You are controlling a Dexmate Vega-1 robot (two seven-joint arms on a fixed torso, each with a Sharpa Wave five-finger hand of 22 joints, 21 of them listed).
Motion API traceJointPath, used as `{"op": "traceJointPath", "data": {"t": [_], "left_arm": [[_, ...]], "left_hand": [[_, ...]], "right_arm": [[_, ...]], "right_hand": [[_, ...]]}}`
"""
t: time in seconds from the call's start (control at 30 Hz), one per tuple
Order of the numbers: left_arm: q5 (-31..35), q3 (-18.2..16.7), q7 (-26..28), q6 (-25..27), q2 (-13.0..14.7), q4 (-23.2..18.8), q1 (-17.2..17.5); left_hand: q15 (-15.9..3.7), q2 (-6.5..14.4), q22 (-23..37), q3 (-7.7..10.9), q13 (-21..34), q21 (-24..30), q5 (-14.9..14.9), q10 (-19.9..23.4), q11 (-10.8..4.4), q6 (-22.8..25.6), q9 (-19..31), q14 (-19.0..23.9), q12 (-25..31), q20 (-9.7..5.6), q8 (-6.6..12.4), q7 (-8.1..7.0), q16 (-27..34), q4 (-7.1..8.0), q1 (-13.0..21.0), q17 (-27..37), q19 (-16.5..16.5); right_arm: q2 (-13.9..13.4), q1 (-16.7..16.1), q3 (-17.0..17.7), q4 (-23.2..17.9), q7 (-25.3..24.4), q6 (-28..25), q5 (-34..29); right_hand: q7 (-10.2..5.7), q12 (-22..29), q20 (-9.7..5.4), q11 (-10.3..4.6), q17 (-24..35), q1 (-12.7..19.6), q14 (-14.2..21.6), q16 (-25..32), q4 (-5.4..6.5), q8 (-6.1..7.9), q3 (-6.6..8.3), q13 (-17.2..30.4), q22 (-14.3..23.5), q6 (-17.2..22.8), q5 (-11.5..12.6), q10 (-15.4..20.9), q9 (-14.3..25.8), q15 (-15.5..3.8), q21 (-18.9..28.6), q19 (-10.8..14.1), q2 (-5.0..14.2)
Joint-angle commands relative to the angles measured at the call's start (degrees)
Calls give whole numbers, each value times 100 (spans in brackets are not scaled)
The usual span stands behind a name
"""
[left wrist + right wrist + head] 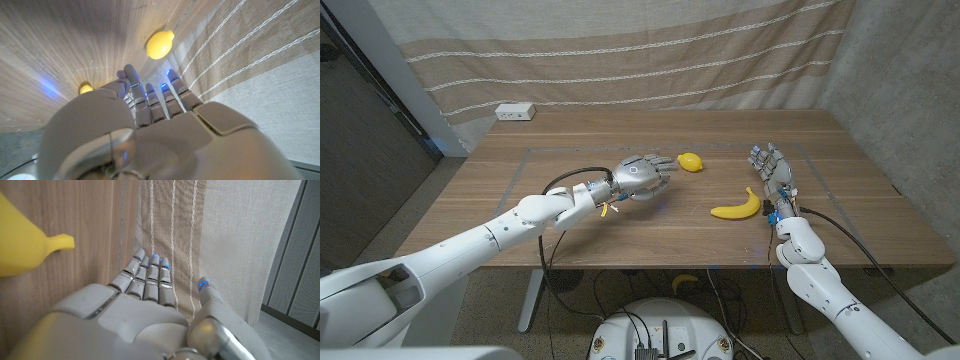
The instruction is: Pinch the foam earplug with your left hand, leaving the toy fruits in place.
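Observation:
My left hand (642,177) hovers over the table's middle with its fingers stretched toward a yellow toy lemon (690,161), a short gap away. In the left wrist view the lemon (160,44) lies beyond the fingertips (172,76). A small yellow-orange thing (86,88) peeks out beside the thumb, half hidden by the hand (150,130); I cannot tell whether it is the earplug. Nothing sits between the fingers. A toy banana (738,207) lies just left of my right hand (772,175), which stands with its fingers straight and apart. The banana's stem (57,242) shows beside that hand (145,310).
A white power strip (515,112) lies at the table's back left edge. A striped curtain (640,60) hangs behind the table (570,150). A thin taped outline frames the work area. Bare wood lies left of my left arm.

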Motion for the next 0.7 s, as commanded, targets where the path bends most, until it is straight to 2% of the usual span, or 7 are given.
{"op": "traceJointPath", "data": {"t": [0.03,0.27,0.7], "left_arm": [[-1092,-309,-67,35,-245,1,203],[-1701,-459,-126,-219,-364,69,251],[-2504,-759,-407,-434,-445,44,413]], "left_hand": [[-288,36,20,79,34,47,67,47,-23,-14,120,53,53,31,112,38,35,-1,11,5,10],[-303,32,11,143,50,76,91,92,-68,-53,259,95,68,28,245,89,43,-32,35,-2,15],[-306,29,1,203,67,104,111,111,-75,-80,282,112,72,31,316,85,39,-57,53,-7,15]], "right_arm": [[1,36,-4,16,12,1,-1],[10,63,-13,34,6,7,-22],[26,140,-51,67,1,-7,-69]], "right_hand": [[-13,14,14,5,1,-21,30,-15,-12,-5,-5,28,27,35,-6,29,32,12,-13,41,-52],[-3,11,15,0,-2,-26,29,-19,-14,-6,-5,32,27,38,-6,27,32,9,-29,48,-52],[-3,8,18,5,-7,-33,34,-23,-19,-12,-4,35,28,32,-6,34,32,11,-58,55,-53]]}}
